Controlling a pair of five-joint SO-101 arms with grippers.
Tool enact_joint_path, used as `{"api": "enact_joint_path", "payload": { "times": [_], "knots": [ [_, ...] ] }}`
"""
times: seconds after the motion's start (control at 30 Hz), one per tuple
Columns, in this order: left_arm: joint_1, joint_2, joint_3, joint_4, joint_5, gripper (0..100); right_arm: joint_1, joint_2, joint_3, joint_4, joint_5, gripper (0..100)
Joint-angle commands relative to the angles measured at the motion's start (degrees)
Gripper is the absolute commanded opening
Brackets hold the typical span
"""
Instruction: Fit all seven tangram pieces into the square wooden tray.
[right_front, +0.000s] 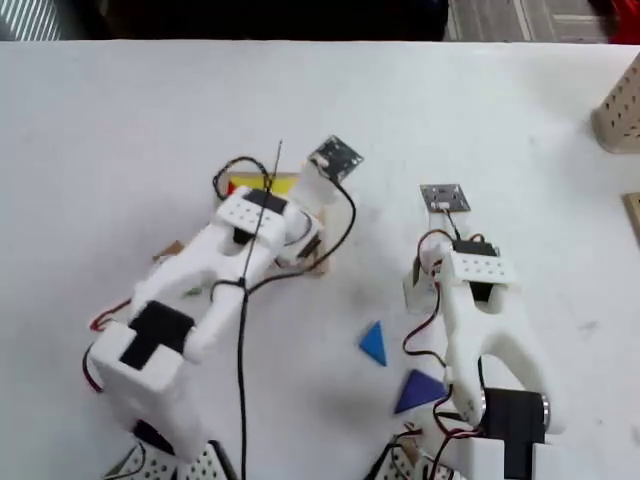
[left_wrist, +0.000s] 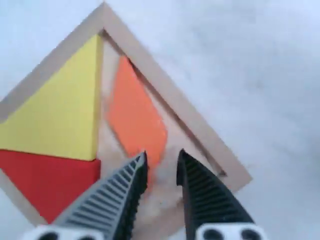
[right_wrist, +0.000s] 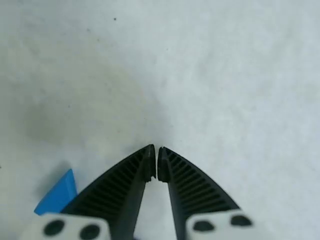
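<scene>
The square wooden tray (left_wrist: 170, 92) holds a yellow triangle (left_wrist: 60, 115), a red triangle (left_wrist: 45, 182) and an orange parallelogram (left_wrist: 135, 117). My left gripper (left_wrist: 161, 161) hangs open by a narrow gap over the tray floor, at the orange piece's near corner, with nothing between its fingers. In the high view the left arm covers most of the tray (right_front: 320, 263); a strip of the yellow triangle (right_front: 277, 183) shows. A blue triangle (right_front: 373, 342) and a dark blue triangle (right_front: 417, 390) lie on the table between the arms. My right gripper (right_wrist: 154, 152) is shut and empty over bare table, the blue triangle (right_wrist: 57, 197) beside it.
A bit of green (right_front: 190, 292) peeks out under the left arm. A pale perforated block (right_front: 620, 110) stands at the right edge of the white table (right_front: 150, 110). Cables trail from both arms.
</scene>
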Motion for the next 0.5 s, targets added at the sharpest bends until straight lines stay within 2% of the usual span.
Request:
{"api": "enact_joint_path", "payload": {
  "times": [0.0,0.47],
  "knots": [
    [-2.3,0.2,-7.1,4.2,-0.1,11,-0.3,-2.3,-0.4,-0.7,0.5,2.5],
    [-1.1,0.4,-7.1,1.7,-0.1,11,-0.3,-2.5,-0.4,-0.7,0.5,2.5]
  ]
}}
